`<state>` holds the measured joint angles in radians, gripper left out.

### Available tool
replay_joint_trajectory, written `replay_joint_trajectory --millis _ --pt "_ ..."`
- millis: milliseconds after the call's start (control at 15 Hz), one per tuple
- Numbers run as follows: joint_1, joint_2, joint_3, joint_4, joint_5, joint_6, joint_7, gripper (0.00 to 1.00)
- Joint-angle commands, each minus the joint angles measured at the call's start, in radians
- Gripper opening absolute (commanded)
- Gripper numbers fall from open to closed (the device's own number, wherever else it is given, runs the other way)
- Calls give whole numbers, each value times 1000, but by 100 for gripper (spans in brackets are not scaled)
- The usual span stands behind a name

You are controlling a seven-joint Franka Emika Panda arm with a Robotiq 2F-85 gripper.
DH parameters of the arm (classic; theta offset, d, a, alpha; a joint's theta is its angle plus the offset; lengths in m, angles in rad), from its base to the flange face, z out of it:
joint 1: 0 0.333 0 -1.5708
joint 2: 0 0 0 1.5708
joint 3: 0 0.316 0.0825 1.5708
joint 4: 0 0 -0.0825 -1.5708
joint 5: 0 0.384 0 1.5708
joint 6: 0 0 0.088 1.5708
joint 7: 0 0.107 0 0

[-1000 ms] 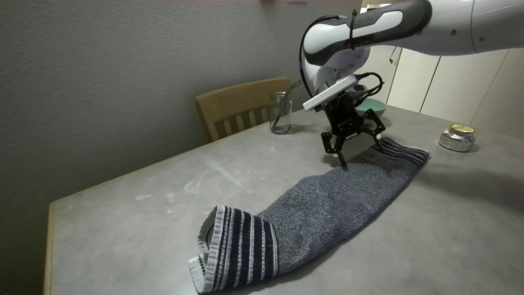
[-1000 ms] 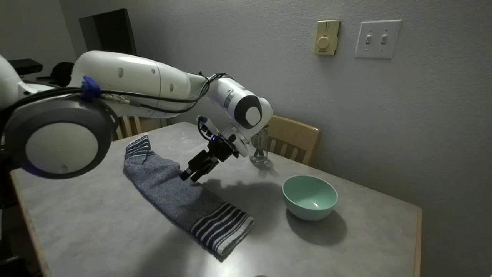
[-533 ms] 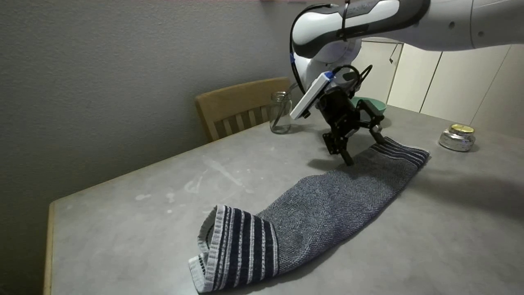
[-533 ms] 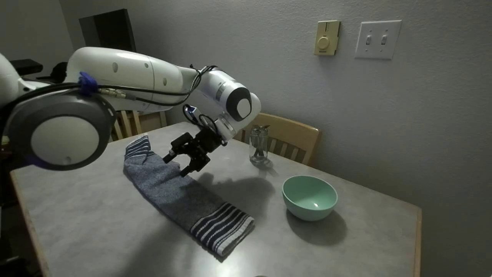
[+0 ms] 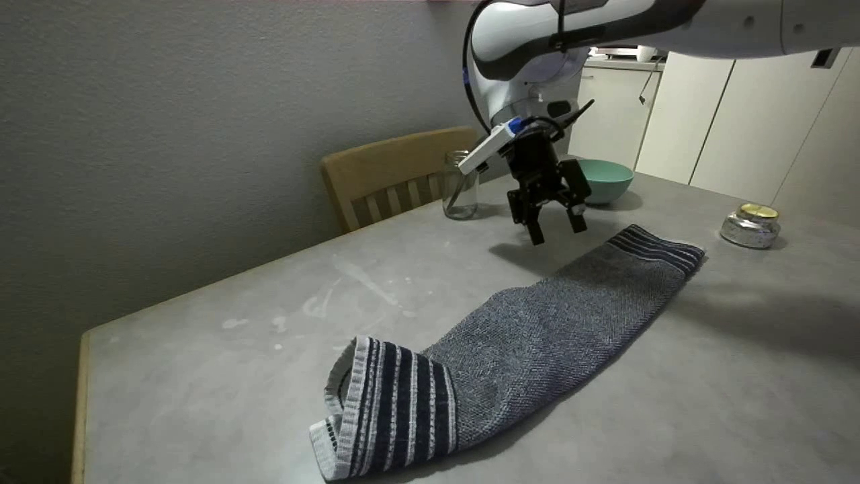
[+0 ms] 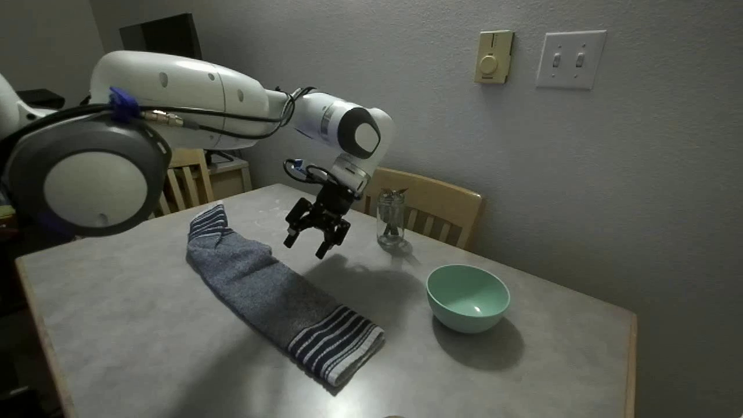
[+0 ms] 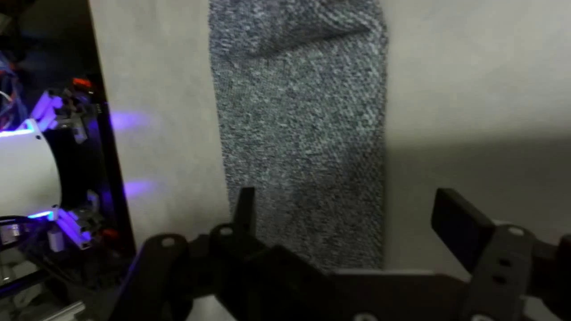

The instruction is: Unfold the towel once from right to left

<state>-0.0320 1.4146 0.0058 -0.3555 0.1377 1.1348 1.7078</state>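
Towel (image 5: 537,349) lies lower, apart from gripper (image 5: 557,235) (2 fingers (image 5: 535,232) spread).

Blue-grey cloth towel (image 5: 537,343), navy-and-pale striped bands (image 6: 335,343) at both short ends. Lies on grey table (image 5: 201,403), folded into a long narrow strip, mostly flat. One end (image 5: 403,410) puffs up into an open loop in an exterior view, edges uneven; opposite end lies flat. Shallow crease (image 7: 308,43) runs crosswise, seen in wrist view.
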Motion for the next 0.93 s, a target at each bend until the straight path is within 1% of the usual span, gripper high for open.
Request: replay_joint_trajectory --millis 0,67,333,400,467,600,733,867 --pt "-2 -18 -1 0 -25 148 -93 100" --pt "-1 -13 2 -20 -16 103 -39 100" --pt "0 -12 2 -25 -16 115 -41 100" --pt "20 -18 -18 -36 -53 82 -108 100" --pt "34 -24 -35 -46 -86 46 -149 100" --pt "53 -18 -62 -44 -143 23 -217 100" --pt "76 -13 -90 -33 -198 17 -313 100" --pt "101 -11 -124 -22 -256 40 -404 100"
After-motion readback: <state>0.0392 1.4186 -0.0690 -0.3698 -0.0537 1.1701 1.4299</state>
